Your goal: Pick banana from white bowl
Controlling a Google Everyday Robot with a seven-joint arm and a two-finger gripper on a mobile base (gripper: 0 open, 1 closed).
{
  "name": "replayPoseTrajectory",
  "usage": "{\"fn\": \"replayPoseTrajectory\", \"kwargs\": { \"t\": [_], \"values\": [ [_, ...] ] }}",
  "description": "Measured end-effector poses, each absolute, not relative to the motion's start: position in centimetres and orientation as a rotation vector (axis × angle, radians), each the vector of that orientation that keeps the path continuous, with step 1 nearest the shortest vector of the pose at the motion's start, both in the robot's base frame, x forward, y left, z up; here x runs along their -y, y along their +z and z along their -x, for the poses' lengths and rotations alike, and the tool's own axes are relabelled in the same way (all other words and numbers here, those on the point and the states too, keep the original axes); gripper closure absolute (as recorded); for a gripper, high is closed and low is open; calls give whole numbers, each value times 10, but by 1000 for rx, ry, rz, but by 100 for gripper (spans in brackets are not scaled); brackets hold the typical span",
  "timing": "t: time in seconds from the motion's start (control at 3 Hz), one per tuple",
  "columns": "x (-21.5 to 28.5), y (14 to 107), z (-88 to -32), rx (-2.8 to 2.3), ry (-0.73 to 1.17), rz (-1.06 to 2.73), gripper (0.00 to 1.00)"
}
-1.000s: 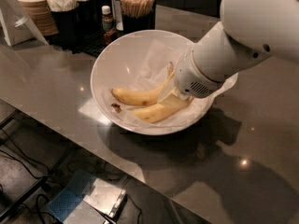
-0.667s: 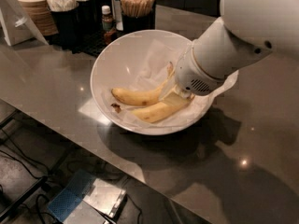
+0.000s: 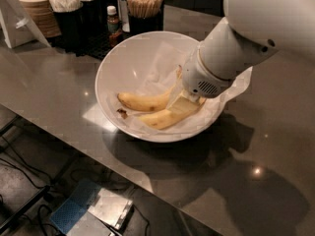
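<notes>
Upper left of frame: stacked cups (image 3: 35, 4), a small bottle (image 3: 113, 19) and a tub of wooden sticks (image 3: 143, 1) stand on the grey surface (image 3: 49, 92), behind the bowl.
Centre: white bowl (image 3: 104, 70), upright on the surface, with its paper lining (image 3: 236, 90) spilling over the right rim.
Bowl, left half: curved banana (image 3: 142, 101), long stem rising to the right; not the target.
Bowl, lower middle: banana (image 3: 160, 118), the straighter one, lying on the paper just below the curved one.
Right of centre: hand (image 3: 183, 103), down inside the bowl at the banana's right end.
Hand state: cannot tell whether it has closed on the fruit.
Upper right: white arm (image 3: 231, 53) reaching down to the left.
Handling, judged: light, soft, easily bruised, smooth-skinned; a gentle hold across the thick middle is best.
Risk, judged: the neighbouring fruit or the paper could lift with it.
</notes>
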State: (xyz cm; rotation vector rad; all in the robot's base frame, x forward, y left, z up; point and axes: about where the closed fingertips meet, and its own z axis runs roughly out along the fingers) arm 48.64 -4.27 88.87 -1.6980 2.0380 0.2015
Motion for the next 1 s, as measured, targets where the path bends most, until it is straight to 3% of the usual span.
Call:
{"fn": "replayPoseTrajectory", "kwargs": {
  "t": [0.67, 1.0],
  "values": [
    [39, 876, -486, -2059, 231, 1736, 68],
    [38, 876, -486, -2059, 231, 1736, 63]
  ]
}}
